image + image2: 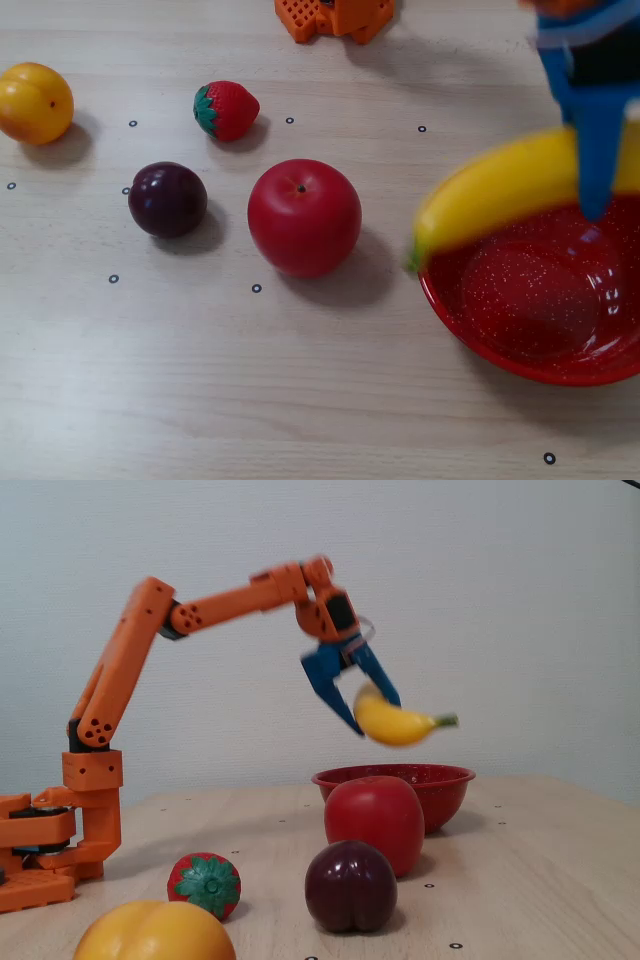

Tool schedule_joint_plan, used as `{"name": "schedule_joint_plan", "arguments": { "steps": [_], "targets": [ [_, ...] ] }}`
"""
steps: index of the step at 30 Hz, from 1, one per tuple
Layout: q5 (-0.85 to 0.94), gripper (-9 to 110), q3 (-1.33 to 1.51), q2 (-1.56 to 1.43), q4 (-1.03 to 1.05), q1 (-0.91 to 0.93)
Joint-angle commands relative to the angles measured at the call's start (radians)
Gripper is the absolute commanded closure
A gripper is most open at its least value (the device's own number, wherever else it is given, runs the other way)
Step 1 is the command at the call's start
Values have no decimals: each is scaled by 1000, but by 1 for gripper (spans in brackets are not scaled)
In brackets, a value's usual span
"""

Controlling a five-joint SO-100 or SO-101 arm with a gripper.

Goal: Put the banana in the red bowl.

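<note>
The yellow banana (405,725) is blurred in the air above the red bowl (440,780), green stem tip pointing away from the arm. Its thick end sits between the blue fingertips of my gripper (377,716), whose jaws stand spread apart; the sharp fingers against the smeared banana suggest it is slipping free. In the other fixed view the banana (500,190) hangs over the back-left rim of the red bowl (470,320), and one blue finger (600,150) of the gripper (592,195) crosses in front of it. The bowl's speckled inside holds nothing.
A red apple (304,216) stands just left of the bowl, a dark plum (167,199) farther left, a strawberry (226,109) behind them and a yellow-orange fruit (35,102) at the far left. The arm's orange base (335,17) sits at the back.
</note>
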State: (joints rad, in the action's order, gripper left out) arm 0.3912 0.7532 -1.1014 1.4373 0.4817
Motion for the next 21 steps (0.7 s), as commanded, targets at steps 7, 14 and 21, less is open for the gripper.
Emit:
{"name": "schedule_joint_plan", "arguments": {
  "steps": [7, 14, 21],
  "targets": [
    [-103, 101, -202, 67, -87, 38],
    [-207, 101, -158, 114, -118, 20],
    [-218, 66, -138, 117, -92, 8]
  ]
}}
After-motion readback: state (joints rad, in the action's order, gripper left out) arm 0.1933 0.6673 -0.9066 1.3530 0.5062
